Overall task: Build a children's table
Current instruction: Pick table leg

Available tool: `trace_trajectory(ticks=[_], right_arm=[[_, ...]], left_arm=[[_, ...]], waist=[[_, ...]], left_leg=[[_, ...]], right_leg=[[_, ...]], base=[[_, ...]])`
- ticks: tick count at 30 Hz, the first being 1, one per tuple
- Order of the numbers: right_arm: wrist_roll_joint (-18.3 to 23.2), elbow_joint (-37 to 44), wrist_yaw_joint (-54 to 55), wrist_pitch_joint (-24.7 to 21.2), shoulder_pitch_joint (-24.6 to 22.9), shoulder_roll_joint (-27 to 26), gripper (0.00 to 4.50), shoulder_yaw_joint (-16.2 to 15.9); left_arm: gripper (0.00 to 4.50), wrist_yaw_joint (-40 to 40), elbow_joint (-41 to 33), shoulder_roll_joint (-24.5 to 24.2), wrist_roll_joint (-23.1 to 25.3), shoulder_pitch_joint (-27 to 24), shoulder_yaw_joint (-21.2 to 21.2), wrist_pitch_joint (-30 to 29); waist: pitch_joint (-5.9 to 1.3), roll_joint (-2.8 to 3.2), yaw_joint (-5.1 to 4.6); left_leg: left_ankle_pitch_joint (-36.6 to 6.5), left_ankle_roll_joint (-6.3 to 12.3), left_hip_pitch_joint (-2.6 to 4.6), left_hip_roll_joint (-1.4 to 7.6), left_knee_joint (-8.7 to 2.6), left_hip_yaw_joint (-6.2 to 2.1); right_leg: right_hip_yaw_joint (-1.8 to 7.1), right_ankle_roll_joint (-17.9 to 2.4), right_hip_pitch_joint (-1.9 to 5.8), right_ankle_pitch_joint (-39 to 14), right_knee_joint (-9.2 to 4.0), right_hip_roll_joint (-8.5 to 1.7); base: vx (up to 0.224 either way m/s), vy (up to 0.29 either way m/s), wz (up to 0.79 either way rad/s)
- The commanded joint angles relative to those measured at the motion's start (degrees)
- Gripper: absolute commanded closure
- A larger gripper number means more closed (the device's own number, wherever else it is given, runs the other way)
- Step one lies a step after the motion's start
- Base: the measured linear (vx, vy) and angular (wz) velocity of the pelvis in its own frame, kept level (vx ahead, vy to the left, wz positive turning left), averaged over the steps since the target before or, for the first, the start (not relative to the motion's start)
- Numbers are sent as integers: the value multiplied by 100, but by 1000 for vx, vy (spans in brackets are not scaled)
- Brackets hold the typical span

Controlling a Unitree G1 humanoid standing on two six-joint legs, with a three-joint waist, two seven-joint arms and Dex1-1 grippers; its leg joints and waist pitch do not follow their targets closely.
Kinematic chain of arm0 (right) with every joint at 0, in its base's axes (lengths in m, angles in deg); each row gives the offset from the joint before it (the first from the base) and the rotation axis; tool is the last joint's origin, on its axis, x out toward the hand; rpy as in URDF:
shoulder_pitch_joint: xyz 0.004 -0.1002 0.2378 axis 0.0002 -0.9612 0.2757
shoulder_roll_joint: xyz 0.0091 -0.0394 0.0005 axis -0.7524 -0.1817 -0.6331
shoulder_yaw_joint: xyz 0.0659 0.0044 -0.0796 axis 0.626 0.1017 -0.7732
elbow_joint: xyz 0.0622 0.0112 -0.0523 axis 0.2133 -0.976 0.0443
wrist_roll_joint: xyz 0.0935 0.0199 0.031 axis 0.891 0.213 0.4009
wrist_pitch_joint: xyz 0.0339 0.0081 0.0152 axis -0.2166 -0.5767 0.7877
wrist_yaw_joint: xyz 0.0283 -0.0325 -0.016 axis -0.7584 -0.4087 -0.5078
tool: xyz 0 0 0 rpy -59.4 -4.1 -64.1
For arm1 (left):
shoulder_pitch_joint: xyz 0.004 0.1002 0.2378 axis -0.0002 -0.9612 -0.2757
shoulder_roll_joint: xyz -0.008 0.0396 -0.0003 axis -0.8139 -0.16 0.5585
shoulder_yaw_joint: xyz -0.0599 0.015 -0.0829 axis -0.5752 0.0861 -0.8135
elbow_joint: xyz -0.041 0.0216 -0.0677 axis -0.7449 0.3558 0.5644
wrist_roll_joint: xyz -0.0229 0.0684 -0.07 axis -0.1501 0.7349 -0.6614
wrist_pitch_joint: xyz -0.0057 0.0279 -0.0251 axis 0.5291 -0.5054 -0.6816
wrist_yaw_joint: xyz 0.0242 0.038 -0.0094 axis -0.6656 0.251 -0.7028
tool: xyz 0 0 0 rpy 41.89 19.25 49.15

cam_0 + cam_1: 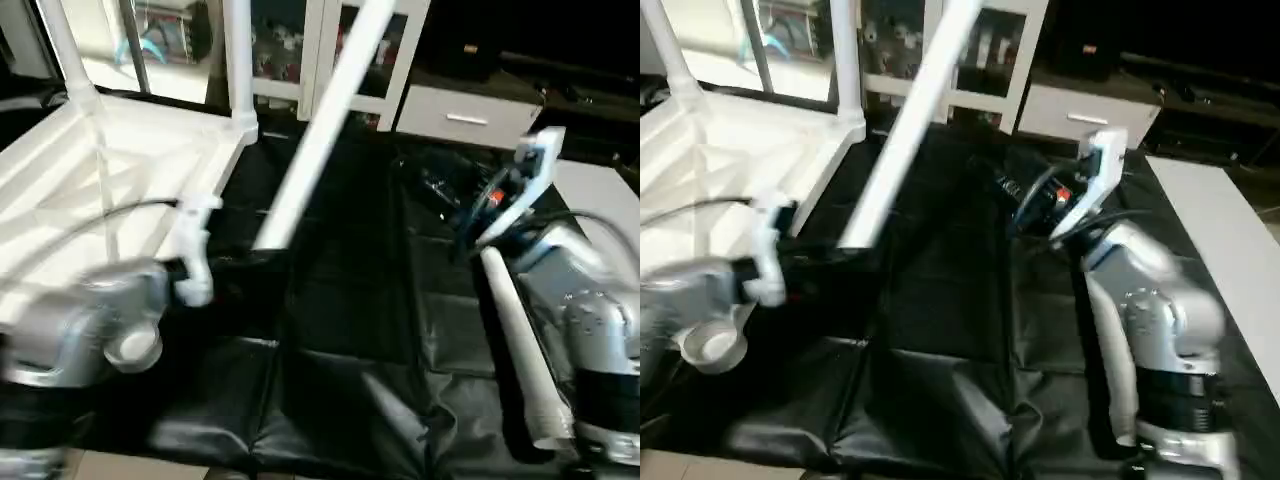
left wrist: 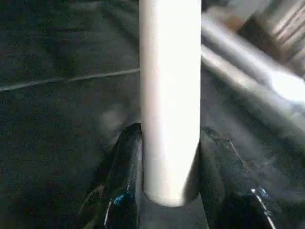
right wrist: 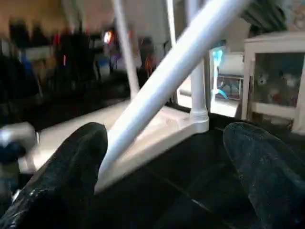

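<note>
A white plastic table top (image 1: 90, 170) was seen lying upside down on a black mat (image 1: 340, 330), at the robot's left, its ribbed underside facing up. Two white tube legs were already standing upright in its far corner sockets: one at the far left corner (image 1: 62, 45) and one at the far right corner (image 1: 237, 60).

A third white leg (image 1: 315, 130) was held slanting over the mat just beside the top's right edge. Its lower end was clamped between the two black fingers (image 2: 119, 181) of the left gripper (image 2: 167, 191), as shown in the left wrist view, with the upper end tilted away toward a white cabinet (image 1: 350, 60) behind.

The right gripper (image 3: 167, 162) was raised above the mat at the right, its jaws spread wide with nothing between them. A fourth leg (image 1: 520, 340) was lying on the mat beside the right forearm (image 1: 590, 320).
</note>
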Motion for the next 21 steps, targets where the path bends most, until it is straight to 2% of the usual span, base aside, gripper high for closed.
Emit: trace_trajectory(ticks=[1, 3, 4, 5, 6, 7, 8, 9, 10, 11, 12, 13, 14, 15, 16, 17, 18, 19, 20, 21], right_arm=[[-431, 98, -61, 286, 74, 178, 28, -206], [-1272, -4, 17, 930, 265, 458, 14, -572], [-1272, -4, 17, 930, 265, 458, 6, -572], [-1477, -59, 65, 1089, 315, 504, 0, -662], [-2460, -368, 302, 1788, 570, 722, 0, -1157], [-2892, -513, 408, 2069, 688, 822, 0, -1397], [-3121, -588, 462, 2210, 750, 881, 0, -1535], [-3121, -588, 462, 2210, 750, 881, 0, -1535], [-3204, -616, 481, 2255, 774, 905, 0, -1589], [-3920, -965, 874, 2682, 1026, 1006, 0, -1954], [-3920, -965, 874, 2682, 1026, 1006, 0, -1954], [-3920, -965, 874, 2682, 1026, 1006, 0, -1954], [-4530, -1285, 1184, 3079, 1247, 1102, 0, -2281], [-4530, -1285, 1184, 3079, 1247, 1102, 0, -2281], [-5139, -1618, 1547, 3449, 1476, 1193, 0, -2600], [-5139, -1618, 1547, 3449, 1476, 1193, 0, -2600], [-5594, -1941, 1833, 3741, 1682, 1235, 0, -2836], [-5937, -2289, 2127, 3968, 1883, 1263, 0, -3031], [-6197, -2597, 2357, 4122, 2058, 1288, 0, -3197], [-6197, -2597, 2357, 4122, 2058, 1288, 0, -3197]], left_arm=[[314, 163, -21, -156, 234, 130, 135, 221], [314, 263, 17, -514, 531, 170, 269, 402], [315, 263, 17, -514, 531, 170, 269, 402], [315, 293, 25, -563, 586, 179, 296, 436], [315, 371, 51, -744, 812, 207, 392, 567], [315, 401, 66, -811, 911, 217, 429, 627], [315, 420, 72, -848, 965, 220, 452, 663], [315, 420, 72, -848, 965, 220, 452, 663], [315, 424, 75, -860, 986, 221, 458, 676], [315, 518, 49, -1007, 1130, 236, 570, 768], [315, 518, 49, -1007, 1130, 236, 570, 768], [315, 518, 49, -1007, 1130, 236, 570, 768], [315, 588, 31, -1108, 1240, 262, 659, 846], [315, 588, 31, -1108, 1240, 262, 659, 846], [315, 704, 23, -1207, 1350, 301, 764, 962], [315, 704, 23, -1207, 1350, 301, 764, 962], [315, 811, 10, -1283, 1441, 335, 852, 1055], [315, 913, -33, -1328, 1496, 357, 936, 1116], [315, 987, -88, -1358, 1512, 364, 992, 1126], [315, 987, -88, -1358, 1512, 364, 992, 1126]], waist=[[-392, 141, -2], [-394, 135, 9], [-385, 135, -7], [-380, 150, -3], [-379, 129, 5], [-382, 130, 7], [-382, 128, -19], [-375, 139, -15], [-379, 125, -22], [-383, 125, -24], [-388, 120, -45], [-391, 123, -41], [-385, 117, -37], [-387, 107, -63], [-386, 97, -43], [-391, 103, -55], [-385, 82, -61], [-377, 87, -74], [-379, 76, -90], [-376, 86, -90]], left_leg=[[-1429, -588, 269, 284, -459, -122], [-1496, -646, 281, 286, -454, -124], [-1528, -677, 272, 277, -455, -115], [-1619, -671, 297, 283, -455, -107], [-1631, -687, 296, 296, -454, -116], [-1591, -747, 271, 295, -450, -134], [-1553, -759, 258, 269, -451, -110], [-1614, -751, 280, 276, -441, -108], [-1671, -706, 277, 275, -437, -111], [-1654, -677, 274, 274, -435, -109], [-1554, -697, 251, 262, -429, -114], [-1536, -659, 262, 264, -416, -99], [-1514, -664, 261, 279, -413, -107], [-1508, -660, 237, 254, -411, -98], [-1501, -651, 258, 272, -403, -89], [-1476, -671, 251, 266, -398, -98], [-1519, -633, 263, 261, -383, -74], [-1515, -673, 235, 257, -392, -86], [-1611, -672, 260, 253, -368, -67], [-1620, -689, 260, 263, -366, -82]], right_leg=[[203, -678, 97, -935, -417, -343], [192, -738, 77, -1063, -418, -342], [198, -727, 71, -1127, -413, -342], [209, -769, 50, -1162, -416, -350], [202, -771, 41, -1202, -424, -363], [184, -757, 49, -1252, -412, -368], [207, -746, 72, -1293, -409, -375], [209, -760, 37, -1303, -412, -369], [215, -788, 58, -1250, -408, -364], [216, -804, 62, -1180, -402, -354], [198, -827, 61, -1110, -388, -339], [216, -858, 63, -1013, -384, -342], [209, -881, 48, -987, -373, -347], [206, -886, 70, -988, -366, -322], [217, -877, 52, -1006, -377, -342], [206, -890, 56, -999, -357, -334], [225, -882, 54, -990, -368, -329], [210, -881, 48, -1100, -370, -329], [227, -876, 36, -1167, -371, -329], [223, -879, 31, -1190, -361, -343]], base=[[0, 0, 0], [0, 0, 0], [0, 0, 0], [0, 0, 0], [0, 0, 0], [0, 0, 0], [0, 0, 0], [0, 0, 0], [0, 0, 0], [0, 0, 0], [0, 0, 0], [0, 0, 0], [0, 0, 0], [0, 0, 0], [0, 0, 0], [0, 0, 0], [0, 0, 0], [0, 0, 0], [0, 0, 0], [0, 0, 0]])
